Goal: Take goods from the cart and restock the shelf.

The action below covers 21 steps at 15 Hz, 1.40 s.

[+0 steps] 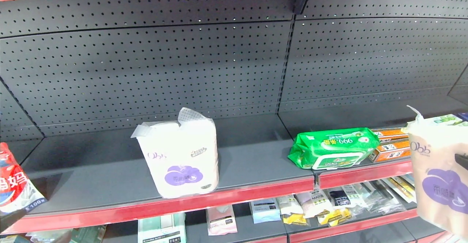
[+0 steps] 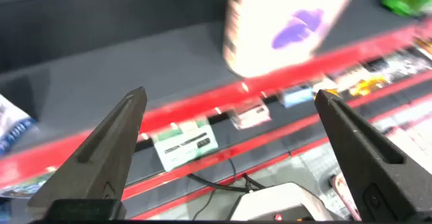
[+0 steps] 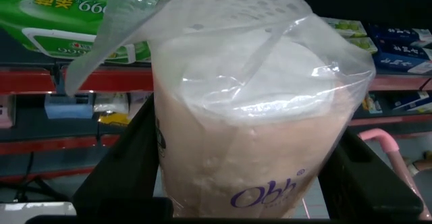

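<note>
A white pack of toilet rolls with a purple mark (image 1: 179,159) stands upright near the front of the dark shelf (image 1: 256,159); it also shows in the left wrist view (image 2: 283,21). My left gripper (image 2: 229,94) hangs open in front of and below the shelf's red edge, with nothing between its fingers. A second, similar pack (image 1: 438,177) is held up at the far right, in front of the shelf. My right gripper (image 3: 246,126) is shut on this pack (image 3: 250,116), one finger (image 3: 128,163) against each side.
A green wet-wipe pack (image 1: 332,148) and orange boxes (image 1: 393,144) lie on the shelf to the right. A red and blue bag (image 1: 14,184) stands at the far left. Small packets (image 1: 321,202) fill the lower shelf. Bare shelf lies between the standing pack and the wipes.
</note>
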{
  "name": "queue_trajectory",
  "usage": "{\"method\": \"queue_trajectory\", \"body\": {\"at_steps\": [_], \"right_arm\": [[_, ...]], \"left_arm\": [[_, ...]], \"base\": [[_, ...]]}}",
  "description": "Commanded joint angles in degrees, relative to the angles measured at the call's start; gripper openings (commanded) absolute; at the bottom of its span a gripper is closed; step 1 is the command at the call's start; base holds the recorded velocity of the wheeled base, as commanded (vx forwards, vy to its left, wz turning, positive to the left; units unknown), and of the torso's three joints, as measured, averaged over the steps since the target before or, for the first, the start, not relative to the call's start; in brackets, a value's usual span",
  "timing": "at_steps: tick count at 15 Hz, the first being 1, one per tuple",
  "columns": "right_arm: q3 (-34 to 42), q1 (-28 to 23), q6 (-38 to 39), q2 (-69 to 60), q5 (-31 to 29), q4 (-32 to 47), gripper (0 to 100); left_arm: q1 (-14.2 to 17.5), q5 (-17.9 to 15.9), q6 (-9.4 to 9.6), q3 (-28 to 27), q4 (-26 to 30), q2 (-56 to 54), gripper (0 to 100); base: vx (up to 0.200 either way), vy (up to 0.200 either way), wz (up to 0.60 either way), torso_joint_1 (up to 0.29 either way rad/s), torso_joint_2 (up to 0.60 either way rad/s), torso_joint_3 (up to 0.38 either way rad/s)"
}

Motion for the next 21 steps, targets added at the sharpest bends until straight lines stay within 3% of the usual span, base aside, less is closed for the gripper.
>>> {"method": "queue_trajectory", "body": {"at_steps": [1,4,8,14,21], "right_arm": [[0.17,-0.12,-0.13,-1.24,-0.08,-0.03,0],[0.25,-0.30,-0.04,-2.03,-0.08,-0.03,0],[0.17,-0.39,-0.30,-2.91,-0.08,-0.03,0],[-1.42,1.28,-0.48,-3.18,0.10,0.05,0],[-3.88,6.47,-4.78,-2.21,0.36,0.05,0]], "left_arm": [[-0.61,-0.34,0.60,0.54,2.15,-9.74,100],[-0.61,2.12,1.13,0.19,1.98,-10.09,100],[-0.61,2.12,3.77,0.36,2.06,-11.50,100],[-0.70,1.77,3.86,0.63,2.24,-13.17,100],[-0.88,1.50,3.94,4.76,2.15,-16.86,100]], "base": [[0.000,0.000,0.00,0.000,0.00,0.000],[0.000,0.000,0.00,0.000,0.00,0.000],[0.000,0.000,0.00,0.000,0.00,0.000],[-0.167,0.000,0.00,0.008,0.00,-0.002],[0.000,0.000,0.00,0.000,0.00,0.000]]}}
